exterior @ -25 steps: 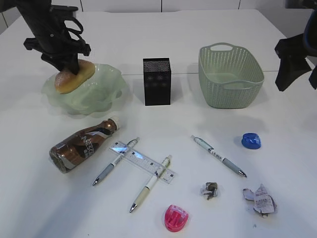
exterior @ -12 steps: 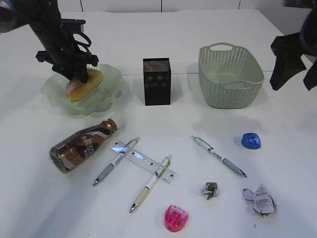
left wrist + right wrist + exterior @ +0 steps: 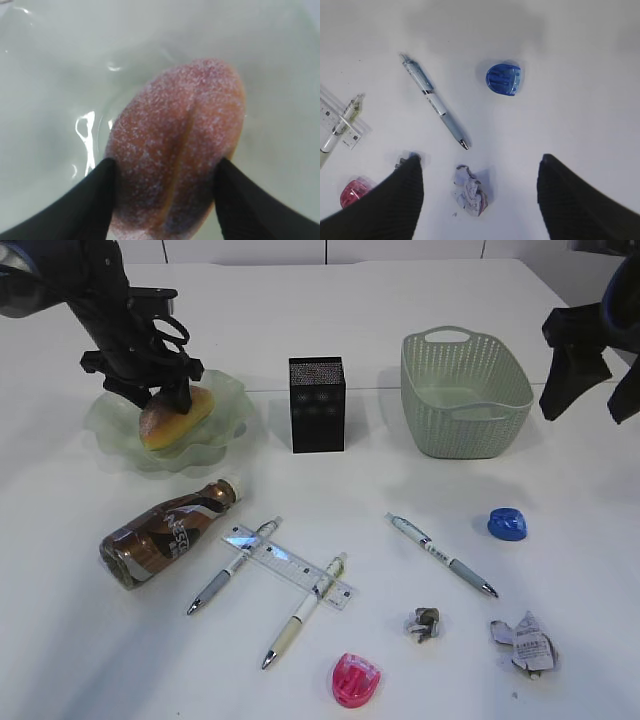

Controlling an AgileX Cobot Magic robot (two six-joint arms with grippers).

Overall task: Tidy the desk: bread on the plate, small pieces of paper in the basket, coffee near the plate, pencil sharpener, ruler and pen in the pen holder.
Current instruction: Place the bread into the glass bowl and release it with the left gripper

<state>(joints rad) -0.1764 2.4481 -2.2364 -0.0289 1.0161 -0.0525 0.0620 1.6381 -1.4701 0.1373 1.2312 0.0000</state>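
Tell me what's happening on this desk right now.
The left tool has the bread down on the green plate, its fingers beside the loaf. The right tool hangs open above the table's right side. The coffee bottle, pens, ruler, sharpeners and paper scraps lie unsorted.

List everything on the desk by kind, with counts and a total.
Pens: 3
Sharpeners: 2
Paper pieces: 2
Ruler: 1
Bottle: 1
Bread: 1
Plate: 1
Pen holder: 1
Basket: 1
Total: 13
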